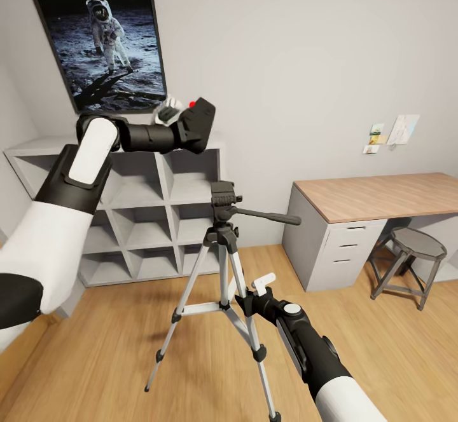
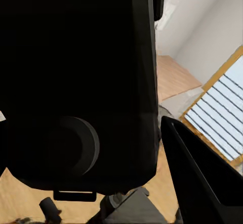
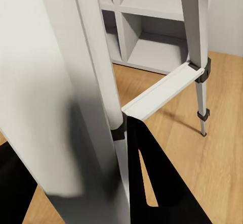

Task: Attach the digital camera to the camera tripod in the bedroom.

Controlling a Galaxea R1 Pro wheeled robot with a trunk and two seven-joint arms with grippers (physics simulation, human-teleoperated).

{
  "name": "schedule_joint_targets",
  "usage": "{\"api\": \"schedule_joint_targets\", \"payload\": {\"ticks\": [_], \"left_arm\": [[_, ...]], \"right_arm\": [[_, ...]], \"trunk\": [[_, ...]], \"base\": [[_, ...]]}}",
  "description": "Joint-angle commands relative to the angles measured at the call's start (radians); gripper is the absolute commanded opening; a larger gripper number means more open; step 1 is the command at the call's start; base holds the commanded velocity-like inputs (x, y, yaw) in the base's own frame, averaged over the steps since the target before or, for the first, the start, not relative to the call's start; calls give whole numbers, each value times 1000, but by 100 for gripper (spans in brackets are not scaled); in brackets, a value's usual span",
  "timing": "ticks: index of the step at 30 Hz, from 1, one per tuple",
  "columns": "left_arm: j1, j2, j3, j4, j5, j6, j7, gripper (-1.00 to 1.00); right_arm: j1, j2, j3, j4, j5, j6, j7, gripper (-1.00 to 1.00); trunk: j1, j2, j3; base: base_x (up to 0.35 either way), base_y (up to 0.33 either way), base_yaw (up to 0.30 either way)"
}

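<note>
Black boxy digital camera [image 1: 198, 120] clamped in left fingers [image 1: 166, 112], upper centre; right fingers [image 1: 263, 280] grip silver-legged camera tripod [image 1: 222, 263] leg, lower centre.

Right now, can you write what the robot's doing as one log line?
left gripper: holds digital camera above tripod head | right gripper: steadies camera tripod leg | camera: unattached

We see the light wood floor [image 1: 127, 346] carrying the camera tripod [image 1: 222, 269] on its three spread legs, with the white cube shelf [image 1: 159, 218], white desk [image 1: 337, 244] and grey stool [image 1: 413, 263] standing on it too.
</note>
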Motion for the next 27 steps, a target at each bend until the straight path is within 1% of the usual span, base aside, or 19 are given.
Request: {"api": "schedule_joint_targets", "payload": {"ticks": [1,3,4,6,9,11,12,13,14,15,16,17,18,19,20,21,22,25,27], "left_arm": [[-1,6,-26,-3,-1,2,2,-100],[-1,18,-73,-9,-4,2,1,-100],[-1,30,-111,-17,-7,3,0,-100],[-2,46,-152,-41,-17,4,-1,-100],[-5,58,-171,-50,-32,6,-6,-100],[-8,69,-180,-54,-44,7,-31,-100],[-13,83,-186,-56,-58,8,-94,-100],[-14,89,-188,-56,-65,8,-122,-100],[-16,102,-190,-58,-87,7,-183,-100],[-16,109,-191,-61,-102,7,-214,-100],[-17,124,-193,-66,-143,6,-270,-100],[-18,132,-193,-69,-166,5,-293,-100],[-18,143,-195,-80,-216,3,-326,-100],[-18,147,-196,-87,-243,2,-338,-100],[-18,153,-198,-104,-298,0,-355,-100],[-18,155,-198,-112,-327,-1,-363,-100],[-19,157,-198,-126,-385,-4,-373,-100],[-19,161,-197,-139,-462,-17,-383,-100],[-19,162,-196,-144,-502,-28,-387,-100]], "right_arm": [[-1,0,-4,24,38,11,-1,-100],[-1,0,-4,24,37,11,-1,-100],[-1,0,-4,24,37,11,-1,-100],[-1,0,-4,25,37,11,-1,-100],[-1,0,-4,25,37,11,-1,-100],[-1,0,-5,24,37,11,-1,-100],[-1,0,-5,24,38,11,-1,-100],[-1,0,-5,24,39,11,-1,-100],[-1,0,-5,24,39,11,-1,-100],[-1,0,-5,24,39,11,-1,-100],[-1,0,-5,24,39,11,-1,-100],[-1,0,-5,24,39,11,-1,-100],[-1,0,-5,24,39,11,-1,-100],[-1,0,-5,24,39,11,-1,-100],[-1,0,-5,24,39,11,-1,-100],[-1,0,-5,24,39,12,-1,-100],[-1,0,-5,24,39,12,-1,-100],[-1,0,-5,24,39,12,-1,-100],[-1,0,-5,24,39,12,-1,-100]], "trunk": [[1,-2,-2],[1,-2,-2],[1,-2,-2],[1,-2,-2],[1,-2,-2],[1,-2,-2],[1,-2,-2],[1,-2,-2],[1,-2,-2],[1,-2,-2],[1,-2,-2],[1,-2,-2],[1,-2,-2],[1,-2,-2],[1,-2,-2],[1,-2,-2],[1,-2,-2],[1,-2,-2],[1,-2,-2]], "base": [[0,0,0],[0,0,0],[0,0,0],[0,0,0],[0,0,0],[0,0,0],[0,0,0],[0,0,0],[0,0,0],[0,0,0],[0,0,0],[0,0,0],[0,0,0],[0,0,0],[0,0,0],[0,0,0],[0,0,0],[0,0,0],[0,0,0]]}}
